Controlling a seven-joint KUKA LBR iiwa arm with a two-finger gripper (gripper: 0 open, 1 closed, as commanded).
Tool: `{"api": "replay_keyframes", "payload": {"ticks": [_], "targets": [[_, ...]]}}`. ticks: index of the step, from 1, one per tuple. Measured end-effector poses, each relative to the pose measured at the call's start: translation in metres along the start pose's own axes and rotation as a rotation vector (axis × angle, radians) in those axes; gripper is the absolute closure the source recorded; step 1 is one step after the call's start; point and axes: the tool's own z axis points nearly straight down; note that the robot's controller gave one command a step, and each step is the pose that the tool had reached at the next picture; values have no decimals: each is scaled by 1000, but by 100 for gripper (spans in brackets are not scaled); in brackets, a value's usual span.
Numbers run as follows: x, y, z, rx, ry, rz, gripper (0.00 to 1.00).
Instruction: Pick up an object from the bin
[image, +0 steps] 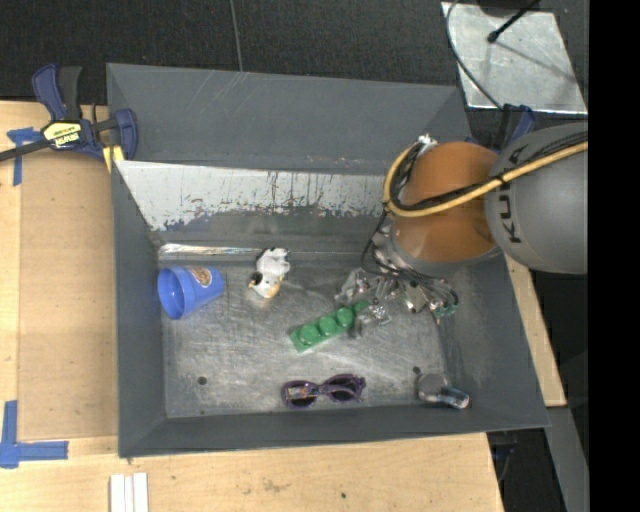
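Gripper (368, 300) down by a green knobbly plastic strip (324, 329) in the grey metal bin (135, 300).
Camera view: the strip lies mid-floor, its right end just beside the gripper; whether the gripper is spread or closed I cannot tell. The strip looks light, stiff and slick, so it is probably best pinched across its narrow width.

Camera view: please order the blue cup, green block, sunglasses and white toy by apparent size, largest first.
1. blue cup
2. sunglasses and green block: these look about alike, so I do not rank them
3. white toy
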Motion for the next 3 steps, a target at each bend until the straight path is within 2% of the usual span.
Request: {"api": "replay_keyframes", "payload": {"ticks": [1, 2, 3], "targets": [[0, -3, -41, -4, 9, 22, 100], [-24, 2, -64, 6, -12, 37, 100], [-2, 13, -73, -6, 15, 32, 100]]}}
